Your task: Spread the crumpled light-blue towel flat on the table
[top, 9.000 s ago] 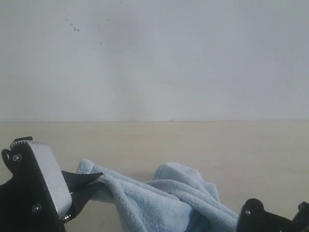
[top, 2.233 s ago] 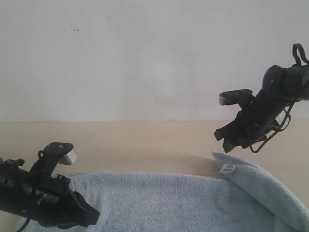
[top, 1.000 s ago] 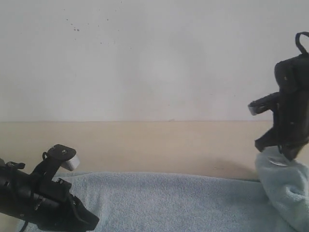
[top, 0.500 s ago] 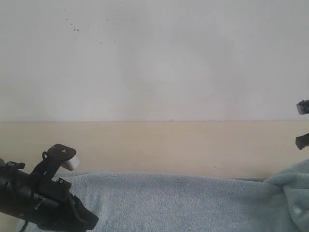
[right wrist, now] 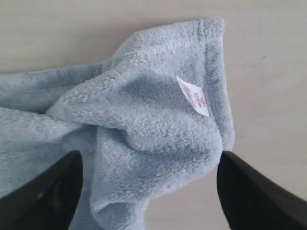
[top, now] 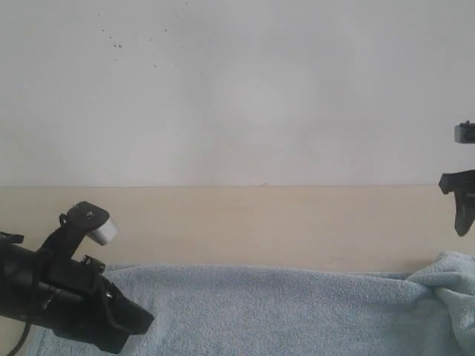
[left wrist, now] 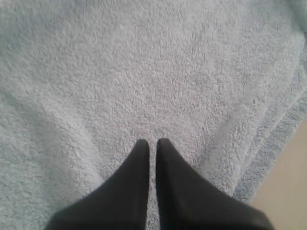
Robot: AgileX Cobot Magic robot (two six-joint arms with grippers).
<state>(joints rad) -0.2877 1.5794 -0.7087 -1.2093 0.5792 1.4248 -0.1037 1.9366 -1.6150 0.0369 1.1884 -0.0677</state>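
The light-blue towel lies spread along the near part of the beige table; its right corner is still bunched up. My left gripper is low over the towel's left part. In the left wrist view it is shut, with the tips over the flat towel and no fold between them. My right gripper hangs at the right edge, above the bunched corner. In the right wrist view it is wide open, astride the rumpled towel corner with its white tag, not touching it.
A white-grey wall rises behind the table. Bare tabletop shows beyond the towel's far edge, beside the corner and past the towel's edge in the left wrist view.
The right gripper carried the tagged corner rightwards, let it go and rose; the corner now lies bunched on the table. The left arm moved lower and turned.
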